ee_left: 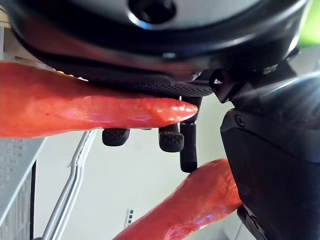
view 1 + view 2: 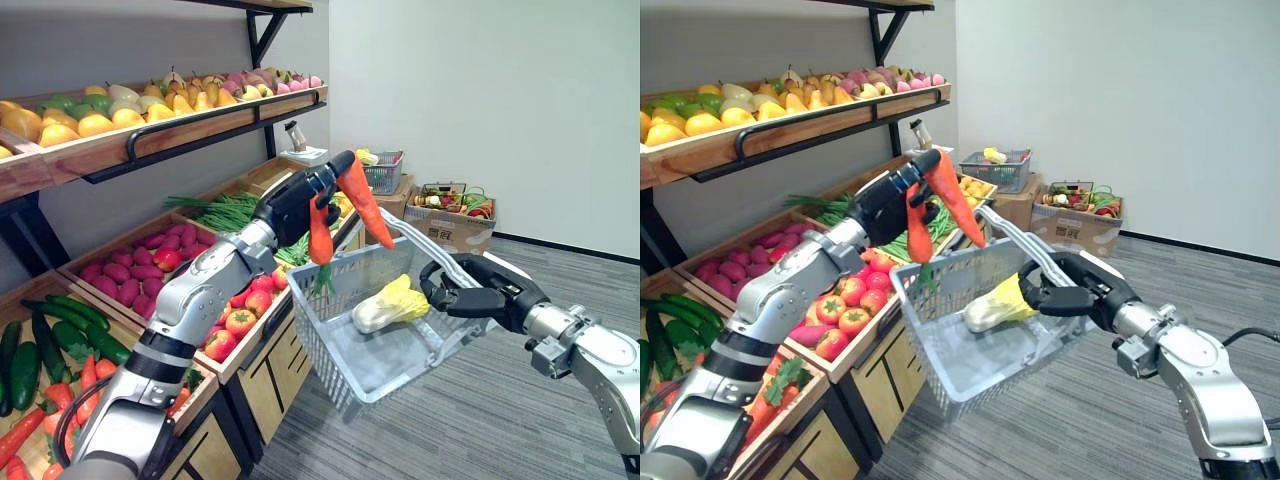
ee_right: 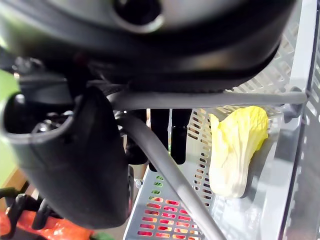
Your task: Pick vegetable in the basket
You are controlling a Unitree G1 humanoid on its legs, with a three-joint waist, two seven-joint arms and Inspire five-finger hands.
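Observation:
My left hand (image 2: 300,203) is shut on two orange carrots (image 2: 362,203), held above the far left rim of the grey plastic basket (image 2: 340,350). One carrot (image 2: 319,235) hangs with its green top down over the rim. In the left wrist view the carrots (image 1: 75,107) lie across the curled fingers (image 1: 172,139). My right hand (image 2: 470,295) is shut on the basket's handles (image 3: 165,170) and holds the basket up in the air. A yellow-white cabbage (image 2: 390,305) lies inside the basket.
Wooden shelves on my left hold tomatoes (image 2: 240,320), purple sweet potatoes (image 2: 130,275), cucumbers (image 2: 40,345), green beans (image 2: 225,210) and fruit (image 2: 150,105) on the upper shelf. A small basket (image 2: 383,172) and a cardboard box of produce (image 2: 450,218) stand by the far wall.

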